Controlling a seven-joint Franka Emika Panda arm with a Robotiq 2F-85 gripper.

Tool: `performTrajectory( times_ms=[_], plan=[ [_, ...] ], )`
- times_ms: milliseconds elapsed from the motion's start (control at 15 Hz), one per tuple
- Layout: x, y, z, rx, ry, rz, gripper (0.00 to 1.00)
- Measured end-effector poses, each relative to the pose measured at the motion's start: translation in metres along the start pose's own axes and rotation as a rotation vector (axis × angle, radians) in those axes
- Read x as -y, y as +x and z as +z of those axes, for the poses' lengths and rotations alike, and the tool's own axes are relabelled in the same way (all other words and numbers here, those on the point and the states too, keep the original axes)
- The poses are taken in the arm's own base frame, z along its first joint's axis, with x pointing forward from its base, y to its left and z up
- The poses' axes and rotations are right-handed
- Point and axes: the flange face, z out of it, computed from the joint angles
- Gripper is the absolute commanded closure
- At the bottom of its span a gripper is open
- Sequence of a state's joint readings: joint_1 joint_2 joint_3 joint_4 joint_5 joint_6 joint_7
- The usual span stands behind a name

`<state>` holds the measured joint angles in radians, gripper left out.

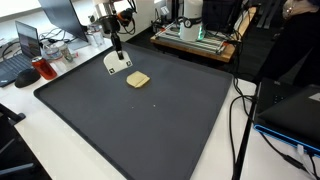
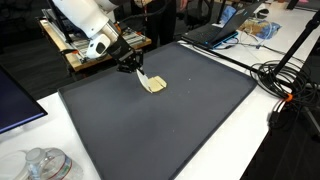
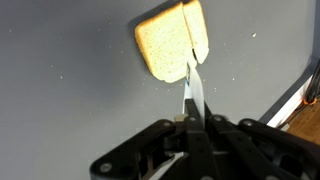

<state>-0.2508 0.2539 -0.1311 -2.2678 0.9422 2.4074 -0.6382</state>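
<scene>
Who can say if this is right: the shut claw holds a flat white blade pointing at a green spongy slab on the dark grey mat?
No: the spongy slab is yellow-tan, not green, as the wrist view shows; the rest holds.

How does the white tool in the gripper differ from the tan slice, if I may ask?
The white tool is gripped in the shut gripper; the tan slice lies loose and flat on the mat. The tool looks thinner than the slice. Both are at the mat's same end.
</scene>
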Motion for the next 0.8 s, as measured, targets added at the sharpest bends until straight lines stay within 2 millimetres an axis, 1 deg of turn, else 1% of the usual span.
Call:
performTrajectory(
  times_ms=[200, 333, 467, 800],
  plan=[
    [0.003, -0.002, 0.003, 0.009, -0.003, -0.008, 0.99],
    [0.014, -0.003, 0.005, 0.024, -0.015, -0.031, 0.99],
    [0.032, -0.004, 0.005, 0.049, -0.052, -0.067, 0.99],
    [0.089, -0.009, -0.001, 0.070, -0.171, -0.186, 0.99]
  ],
)
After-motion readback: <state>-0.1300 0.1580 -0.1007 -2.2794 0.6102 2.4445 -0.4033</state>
